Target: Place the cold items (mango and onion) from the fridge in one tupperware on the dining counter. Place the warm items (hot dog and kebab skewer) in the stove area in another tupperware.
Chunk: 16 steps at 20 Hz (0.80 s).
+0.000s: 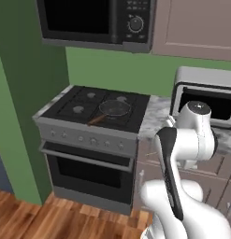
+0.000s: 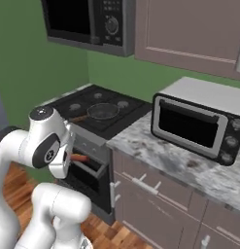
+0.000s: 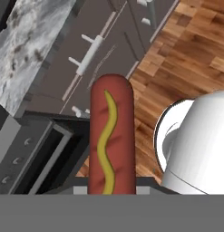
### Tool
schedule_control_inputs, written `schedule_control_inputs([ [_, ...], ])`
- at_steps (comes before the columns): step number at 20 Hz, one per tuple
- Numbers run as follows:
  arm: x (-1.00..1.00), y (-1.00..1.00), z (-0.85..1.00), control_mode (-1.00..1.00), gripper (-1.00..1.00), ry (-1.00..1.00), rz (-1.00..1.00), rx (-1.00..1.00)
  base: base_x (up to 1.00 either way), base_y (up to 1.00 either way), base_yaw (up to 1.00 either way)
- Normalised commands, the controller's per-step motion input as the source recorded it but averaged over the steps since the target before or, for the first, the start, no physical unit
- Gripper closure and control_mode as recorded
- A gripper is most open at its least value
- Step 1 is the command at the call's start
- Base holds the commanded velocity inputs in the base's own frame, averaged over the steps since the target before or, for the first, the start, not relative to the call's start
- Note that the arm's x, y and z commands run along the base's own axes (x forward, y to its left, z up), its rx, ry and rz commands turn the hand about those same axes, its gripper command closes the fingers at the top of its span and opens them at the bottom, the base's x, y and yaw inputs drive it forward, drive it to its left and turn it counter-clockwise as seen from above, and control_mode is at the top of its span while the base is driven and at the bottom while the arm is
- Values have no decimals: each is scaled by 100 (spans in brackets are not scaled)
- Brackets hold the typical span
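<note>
The hot dog (image 3: 111, 140) is in the robot's grasp: the jaws are clenched on its lower end, and it sticks straight out from the hand, a reddish-brown sausage with a wavy line of yellow mustard down its length. From the right side of the base, the hot dog (image 2: 78, 157) shows as a short orange-red piece poking out beside the arm's wrist, held in front of the stove (image 1: 89, 135), about level with the oven door handle and clear of the stovetop.

The stove is black on top with a grey control strip and a dark oven door below. A frying pan (image 1: 113, 109) with a brown handle sits on the stovetop, towards the front right burner. Above the stove hangs a dark microwave (image 1: 96, 21) with a round dial. To the right of the stove runs a grey marbled tabletop (image 2: 165, 155), and on it, close beside the stove, stands a silver toaster oven (image 2: 201, 119) with a dark glass door. Below the tabletop are brownish cabinet doors (image 2: 155, 204) with pale handles. The floor (image 1: 37, 219) in front of the stove is wood planks. The wall (image 1: 121, 67) behind the stove is green.
</note>
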Motion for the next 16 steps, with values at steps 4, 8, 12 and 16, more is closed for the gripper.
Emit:
schedule_control_inputs([
  [4, 0, 0, 0, 100, 100, 0, 0, 0, -66, -83, 42],
  [8, 0, 0, 0, 100, 100, 0, 0, 0, -95, -66, 40],
  [12, 0, 0, 0, 100, 100, 0, 0, 0, -97, -42, 42],
  [16, 0, 0, 0, 100, 100, 0, 0, 0, -100, -33, 44],
])
